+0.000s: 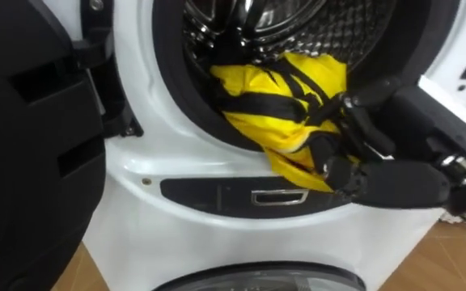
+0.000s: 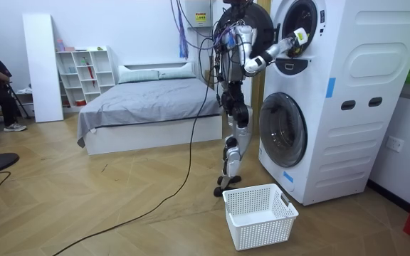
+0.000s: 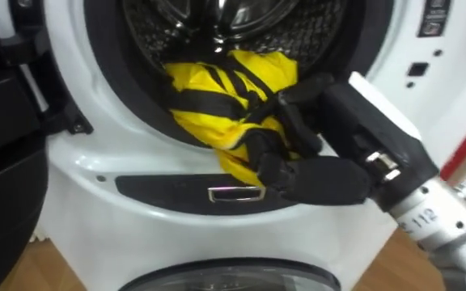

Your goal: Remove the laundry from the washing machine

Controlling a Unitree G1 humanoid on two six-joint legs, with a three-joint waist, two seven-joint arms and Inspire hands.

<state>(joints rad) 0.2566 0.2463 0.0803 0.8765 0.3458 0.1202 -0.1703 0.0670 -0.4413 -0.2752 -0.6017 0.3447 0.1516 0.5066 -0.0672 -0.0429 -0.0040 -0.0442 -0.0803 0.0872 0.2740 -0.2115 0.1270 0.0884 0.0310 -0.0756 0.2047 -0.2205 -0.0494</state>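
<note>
**A:** What sits closest to the head camera?

**B:** The right hand, coming in from the right. Its dark fingers are curled into the yellow-and-black garment, so I read it as gripping the cloth.

**A:** And where is that garment?

**B:** At the mouth of the drum. Most of it is bunched inside the opening. Its lower fold, where the hand holds it, hangs over the dark lip toward the white front panel of the washing machine.

**A:** So it is caught but not yet out?

**B:** That is my judgement: the grasp is made and the pull-out is only beginning. I can't tell whether more clothes lie behind it, because the garment blocks the lower part of the drum.

**A:** What else is around?

**B:** The open door hangs dark at the left, just beside the opening. In the room view the robot stands upright against the machine, one arm raised to the upper drum. A white basket sits on the floor by its feet.

**A:** Anything in it?

**B:** It looks empty from there. Drawing the garment clear is left, and dropping it into the basket would be the likely step after that.
</note>
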